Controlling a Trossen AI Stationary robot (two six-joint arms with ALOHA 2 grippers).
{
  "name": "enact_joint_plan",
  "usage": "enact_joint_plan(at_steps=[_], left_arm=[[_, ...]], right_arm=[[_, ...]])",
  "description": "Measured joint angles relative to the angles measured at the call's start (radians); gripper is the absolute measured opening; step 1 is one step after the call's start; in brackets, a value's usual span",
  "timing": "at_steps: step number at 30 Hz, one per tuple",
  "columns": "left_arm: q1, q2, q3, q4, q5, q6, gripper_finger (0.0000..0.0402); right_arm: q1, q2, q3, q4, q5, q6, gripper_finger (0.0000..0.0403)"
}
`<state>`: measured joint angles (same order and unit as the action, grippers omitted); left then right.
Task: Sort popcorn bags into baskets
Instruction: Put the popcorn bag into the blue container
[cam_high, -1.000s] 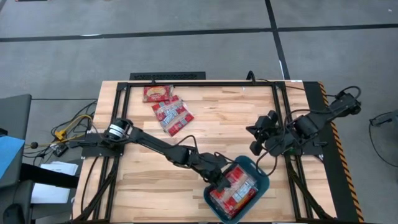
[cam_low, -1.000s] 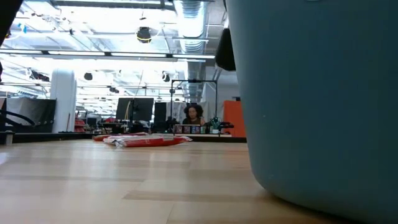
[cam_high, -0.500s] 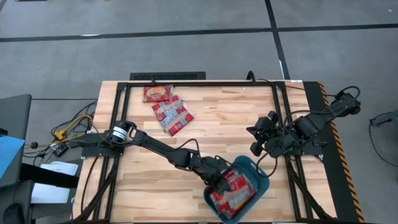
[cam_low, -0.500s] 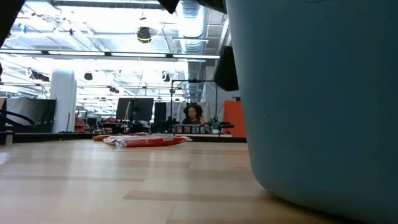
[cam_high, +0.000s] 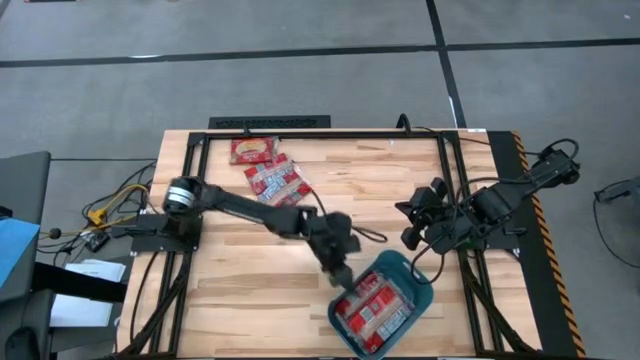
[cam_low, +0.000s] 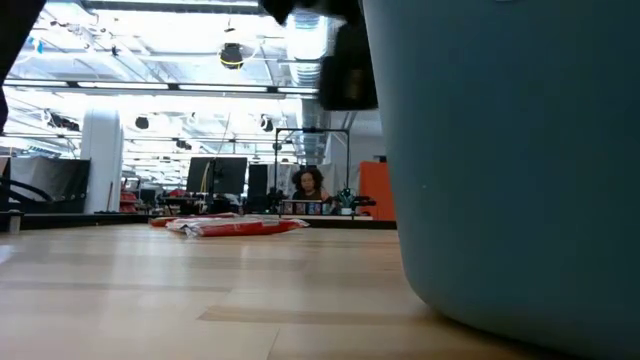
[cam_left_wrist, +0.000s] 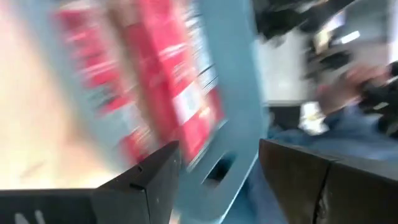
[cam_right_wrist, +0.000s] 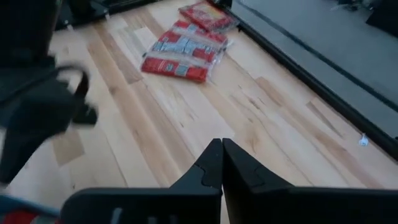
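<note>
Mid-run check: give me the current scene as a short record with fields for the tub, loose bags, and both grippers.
tub: teal tub at the table's near right, holding several red popcorn bags
loose bags: small cluster of loose bags at the far left of the table, some overlapping
left gripper: left gripper open and empty, at the tub's left rim
right gripper: right gripper shut and empty, waiting at the right side of the table
task state: sorting unfinished

Left tool (cam_high: 341, 277) open, right tool (cam_high: 409, 236) closed.
</note>
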<state>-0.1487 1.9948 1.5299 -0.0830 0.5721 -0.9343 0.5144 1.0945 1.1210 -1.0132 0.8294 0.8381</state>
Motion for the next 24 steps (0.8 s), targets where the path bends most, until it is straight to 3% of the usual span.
enact_joint_plan(at_steps=[2,4,8,10,13,16,20,24], left_arm=[[0.038,-0.068,0.000,-0.200,-0.017,0.120,0.0206],[0.070,-0.146,0.000,-0.424,-0.101,0.241,0.0206],[0.104,-0.306,-0.016,-0.748,-0.512,0.397,0.0206],[0.134,-0.390,-0.059,-0.799,-0.613,0.429,0.0206],[0.214,-0.514,-0.172,-0.816,-0.625,0.422,0.0206],[0.319,-0.645,-0.345,-0.757,-0.584,0.385,0.0206],[0.479,-0.797,-0.615,-0.527,-0.467,0.368,0.0206],[0.603,-0.903,-0.828,-0.238,-0.359,0.311,0.0206]], right_arm=[[0.000,0.015,0.000,0.011,0.024,0.000,0.0021],[-0.005,0.033,0.000,0.012,0.036,0.000,0.0024],[-0.046,0.093,0.000,0.024,0.038,-0.001,0.0035],[-0.086,0.136,0.000,0.077,0.048,-0.033,0.0036],[-0.168,0.230,0.000,0.238,0.009,-0.178,0.0033],[-0.258,0.345,0.000,0.496,-0.099,-0.391,0.0024],[-0.362,0.504,0.000,0.863,-0.249,-0.600,0.0015],[-0.464,0.641,0.000,1.147,-0.383,-0.668,0.0017]])
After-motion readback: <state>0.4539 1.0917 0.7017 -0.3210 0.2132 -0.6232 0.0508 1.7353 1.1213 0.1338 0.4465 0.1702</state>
